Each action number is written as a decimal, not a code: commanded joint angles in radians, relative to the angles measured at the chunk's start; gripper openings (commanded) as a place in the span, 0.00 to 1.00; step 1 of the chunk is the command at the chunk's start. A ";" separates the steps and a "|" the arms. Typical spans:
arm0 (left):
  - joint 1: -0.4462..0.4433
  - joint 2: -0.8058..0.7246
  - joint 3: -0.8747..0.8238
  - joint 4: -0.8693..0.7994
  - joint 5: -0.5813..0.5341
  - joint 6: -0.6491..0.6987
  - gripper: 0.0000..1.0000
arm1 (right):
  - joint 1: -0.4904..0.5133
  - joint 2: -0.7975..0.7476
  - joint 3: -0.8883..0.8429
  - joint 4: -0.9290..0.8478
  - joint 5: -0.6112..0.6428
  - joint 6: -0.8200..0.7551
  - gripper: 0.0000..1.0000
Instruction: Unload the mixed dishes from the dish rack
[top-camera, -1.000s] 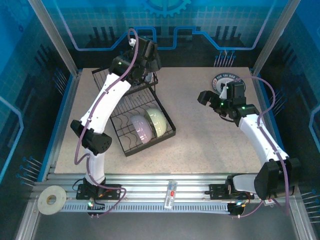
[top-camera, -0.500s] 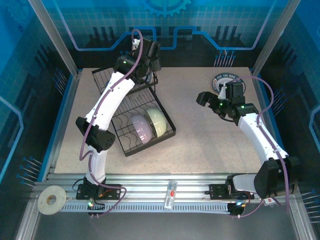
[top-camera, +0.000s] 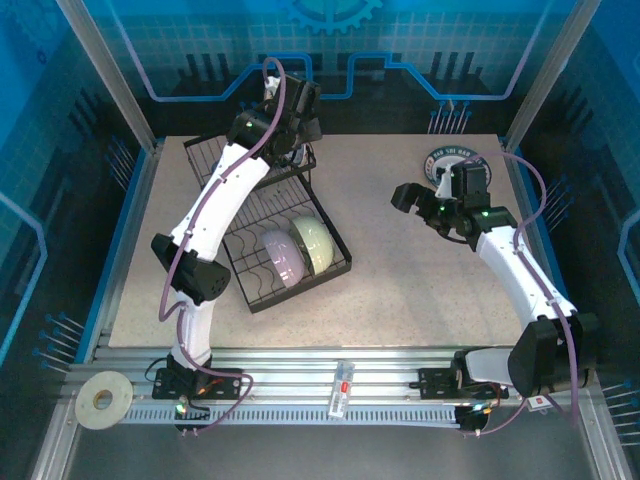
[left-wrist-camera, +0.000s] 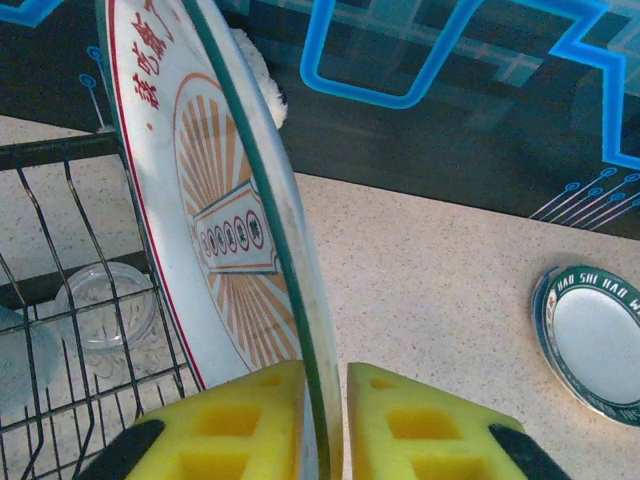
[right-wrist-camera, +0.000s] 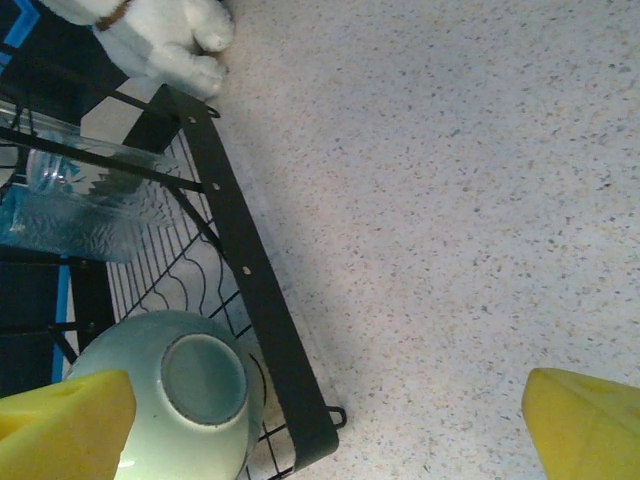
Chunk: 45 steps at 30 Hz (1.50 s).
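Speckled beige tabletop (top-camera: 420, 290) lay under glowing blue circuit-patterned walls, and at its left stood the large black wire dish rack (left-wrist-camera: 60, 146). Behind the rack's bars, left of the left fingers (left-wrist-camera: 323, 395), sat the clear ribbed tumbler (left-wrist-camera: 105, 318).

The left fingers were clamped on the rim of the white plate with the orange sunburst pattern (left-wrist-camera: 215, 235), one yellow pad against each face. The plate stood on edge and rose away beyond them. Gripping the thin rim looked like the only way to draw an upright plate out of its slot, so I judged a lift out of the rack to be the step in hand.

Off to the right of those fingers, well apart on the bare tabletop, a round white plate with a dark lettered rim (left-wrist-camera: 595, 345) lay flat. It seemed already unloaded and probably marked where the dishes were meant to go.

Near the rack's front corner the lavender bowl (top-camera: 280, 258) and the pale green bowl (top-camera: 314, 242) leaned on edge side by side in the wires, likely so they could drain.

The right fingers (right-wrist-camera: 325, 425) stood wide apart and empty. The pale green bowl was just by the left one and a grey-and-white dog figurine (right-wrist-camera: 150, 30) sat far beyond, so they were probably waiting for a bowl.
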 joint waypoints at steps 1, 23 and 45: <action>0.011 0.010 0.027 0.015 -0.018 0.013 0.14 | 0.015 -0.027 0.043 0.030 -0.055 -0.002 1.00; 0.012 -0.181 -0.191 0.147 0.002 -0.024 0.00 | 0.016 -0.037 0.042 0.153 -0.174 0.058 1.00; 0.031 -0.386 -0.437 0.396 0.068 0.026 0.00 | 0.027 0.025 0.066 0.192 -0.183 0.096 1.00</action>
